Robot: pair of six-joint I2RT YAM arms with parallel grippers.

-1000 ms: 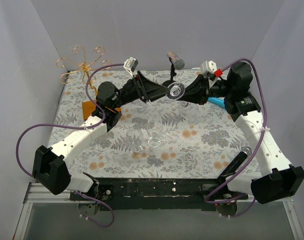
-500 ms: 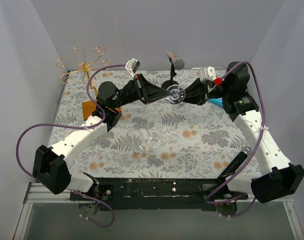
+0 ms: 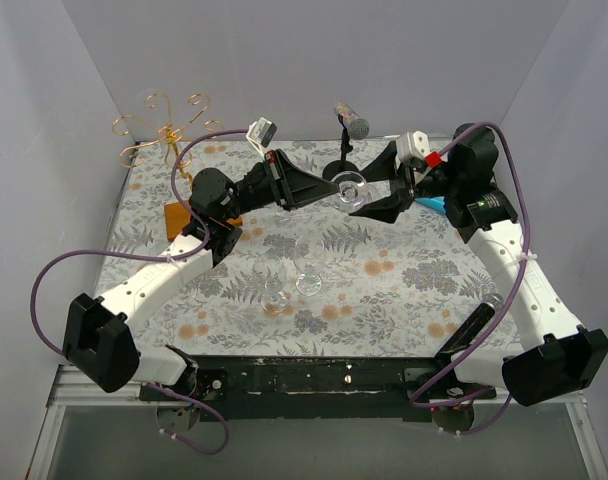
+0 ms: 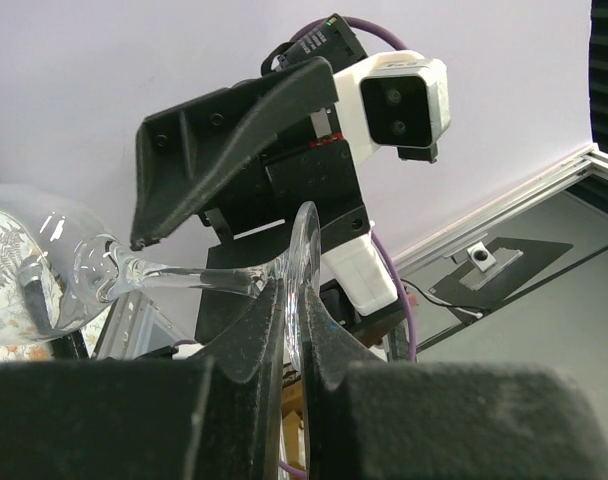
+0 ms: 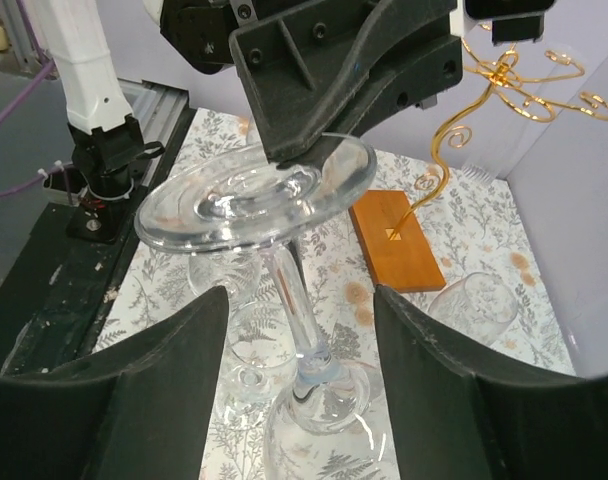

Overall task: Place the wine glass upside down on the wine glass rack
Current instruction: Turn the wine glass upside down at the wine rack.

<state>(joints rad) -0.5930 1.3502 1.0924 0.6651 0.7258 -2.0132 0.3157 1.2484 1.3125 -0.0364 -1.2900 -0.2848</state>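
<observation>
I am passing the wine glass (image 3: 351, 187) from one arm to the other, and the handover has just flipped. My left gripper (image 4: 289, 300), which was standing apart a second ago, is now pinching narrow on the rim of the glass's round foot. My right gripper (image 5: 299, 300), which was clamped on the glass until a moment ago, is now spreading wide. Its two fingers (image 5: 184, 390) are standing on either side of the stem without touching it.

So the glass is now hanging from my left gripper (image 3: 329, 188) alone, in the air over the back middle of the table, well apart from the wine glass rack (image 3: 169, 130) at the far left corner. The right gripper (image 3: 376, 195) is facing it from the other side, its fingers on either side of the glass.

I judge the regrasp done. The left arm is the one nearer the rack's gold spiral arms (image 5: 509, 70), so carrying and hooking the foot in is falling to it. The grip is on a thin glass edge, so I am expecting any swing to risk slipping.
</observation>
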